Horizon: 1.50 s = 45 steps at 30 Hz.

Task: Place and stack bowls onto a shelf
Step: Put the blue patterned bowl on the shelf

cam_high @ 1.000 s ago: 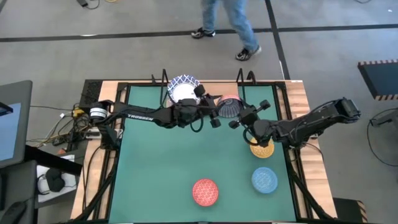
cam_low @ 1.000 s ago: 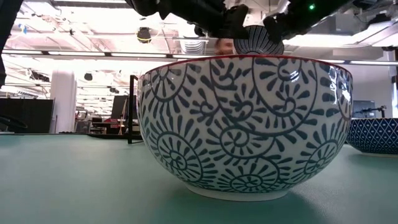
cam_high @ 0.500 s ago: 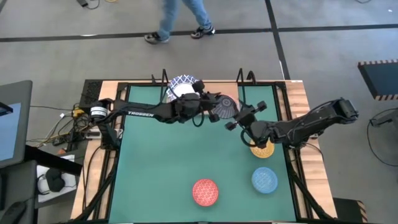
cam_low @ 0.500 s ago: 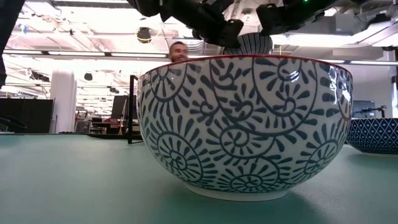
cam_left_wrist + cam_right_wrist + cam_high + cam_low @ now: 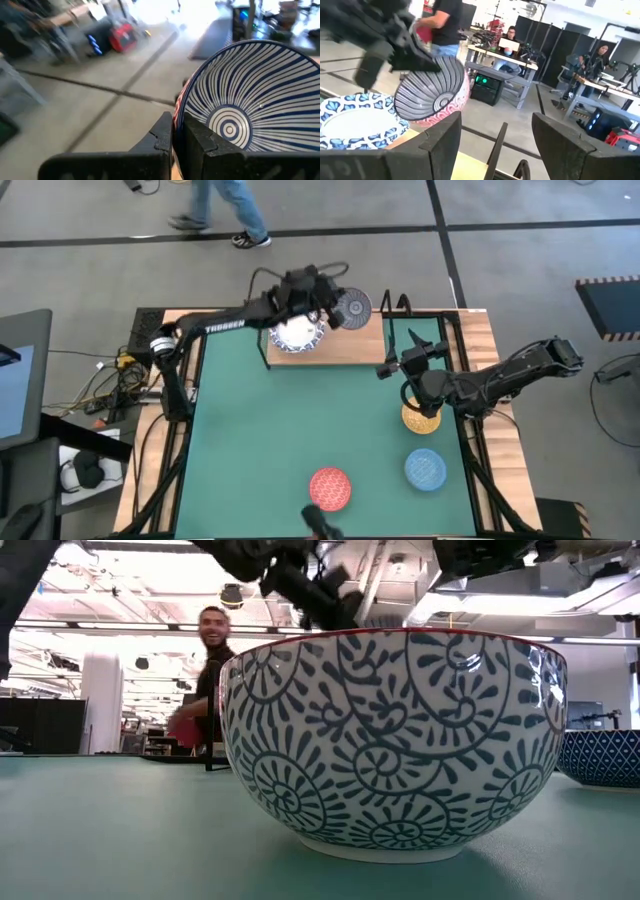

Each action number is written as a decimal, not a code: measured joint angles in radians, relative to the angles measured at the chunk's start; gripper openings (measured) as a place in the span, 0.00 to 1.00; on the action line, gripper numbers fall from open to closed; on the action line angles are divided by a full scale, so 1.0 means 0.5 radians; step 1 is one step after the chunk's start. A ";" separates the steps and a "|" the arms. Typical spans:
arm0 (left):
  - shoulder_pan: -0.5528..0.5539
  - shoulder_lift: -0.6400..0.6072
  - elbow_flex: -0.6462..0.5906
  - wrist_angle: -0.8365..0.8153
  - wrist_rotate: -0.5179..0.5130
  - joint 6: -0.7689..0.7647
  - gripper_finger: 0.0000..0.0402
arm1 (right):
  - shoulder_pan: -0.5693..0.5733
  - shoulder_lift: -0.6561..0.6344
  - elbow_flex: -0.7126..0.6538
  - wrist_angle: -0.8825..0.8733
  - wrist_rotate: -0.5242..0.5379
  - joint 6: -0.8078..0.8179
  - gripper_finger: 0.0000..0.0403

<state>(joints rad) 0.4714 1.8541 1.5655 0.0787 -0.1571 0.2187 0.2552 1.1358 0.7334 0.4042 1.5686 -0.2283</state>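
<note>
A striped grey-blue bowl is being carried by the left gripper at the upper centre of the high view, its fingers being pressed together on the bowl's rim, as the left wrist view shows. The bowl is being held tilted above the far end of the shelf, just beside the white bowl with a blue patterned rim that is resting on the wooden board. The right gripper is being held at the right of the frame, just off the shelf's right end, with its fingers spread wide apart and nothing between them. The step in hand is judged to be the placing of this bowl on the shelf by the left arm. The next move is judged to call for the bowl being levelled and lowered, either onto the white bowl or onto the bare board to its right. 3 small bowls are being left on the green counter: a yellow-orange bowl, a light blue bowl and a red bowl, in the lower half of the frame. Open room is being offered on the board's right half, but the black upright posts at its edges and the nearby right gripper are judged to be narrowing the descent.
</note>
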 joint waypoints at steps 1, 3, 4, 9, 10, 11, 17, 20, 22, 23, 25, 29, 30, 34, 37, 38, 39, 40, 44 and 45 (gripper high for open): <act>0.035 0.052 0.046 -0.008 0.087 -0.020 0.01 | 0.004 -0.001 0.000 0.001 0.002 0.006 0.67; 0.096 0.142 0.154 -0.062 0.188 -0.045 0.01 | 0.005 0.000 -0.001 -0.001 0.003 0.005 0.67; 0.114 0.193 0.218 -0.144 0.245 -0.038 0.01 | 0.005 0.000 -0.001 0.000 0.003 0.006 0.67; 0.155 0.488 0.689 -0.666 0.371 0.198 0.01 | -0.004 0.000 -0.001 -0.009 0.003 -0.008 0.67; 0.159 0.548 0.792 -0.774 0.371 0.252 0.01 | -0.004 0.000 -0.002 -0.013 0.003 -0.008 0.67; 0.160 0.607 0.896 -0.889 0.360 0.289 0.01 | -0.002 0.000 -0.002 -0.013 0.003 -0.007 0.67; 0.162 0.905 1.414 -1.328 0.363 0.357 0.01 | 0.000 0.001 -0.002 -0.014 0.003 -0.010 0.67; 0.154 1.031 1.544 -1.374 0.364 0.299 0.01 | -0.001 0.002 -0.002 -0.015 0.003 -0.010 0.67; 0.145 1.082 1.581 -1.375 0.360 0.257 0.02 | 0.006 0.002 -0.002 -0.017 0.003 -0.009 0.67; 0.145 1.090 1.580 -1.372 0.359 0.243 0.02 | 0.013 0.002 -0.002 -0.025 0.003 -0.006 0.67; 0.142 1.102 1.576 -1.373 0.355 0.235 0.02 | 0.019 0.002 -0.003 -0.030 0.003 -0.001 0.67; 0.142 1.105 1.575 -1.449 0.350 0.208 0.03 | 0.027 0.002 -0.003 -0.066 0.003 0.025 0.67; 0.142 1.106 1.575 -1.453 0.350 0.197 0.03 | 0.026 0.002 -0.003 -0.088 0.005 0.045 0.67; 0.142 1.106 1.575 -1.467 0.366 0.161 0.05 | 0.025 0.002 -0.003 -0.136 0.008 0.091 0.67; 0.141 1.106 1.538 -1.458 0.368 0.161 0.05 | 0.026 0.002 -0.003 -0.135 0.008 0.091 0.67; 0.137 1.106 1.518 -1.443 0.373 0.159 0.05 | 0.026 0.002 -0.003 -0.135 0.008 0.091 0.67; 0.134 1.109 1.510 -1.449 0.376 0.157 0.05 | 0.026 0.002 -0.003 -0.135 0.008 0.091 0.67; 0.131 1.112 1.509 -1.468 0.389 0.151 0.06 | 0.026 0.002 -0.003 -0.135 0.008 0.091 0.67; 0.129 1.107 1.490 -1.483 0.428 0.150 0.05 | 0.026 0.002 -0.003 -0.134 0.007 0.091 0.67; 0.129 1.106 1.480 -1.476 0.428 0.150 0.05 | 0.026 0.002 -0.003 -0.134 0.007 0.091 0.67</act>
<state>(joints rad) 0.5362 2.4073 2.3053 -0.6592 0.0570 0.2938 0.2680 1.1370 0.7319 0.3370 1.5723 -0.1829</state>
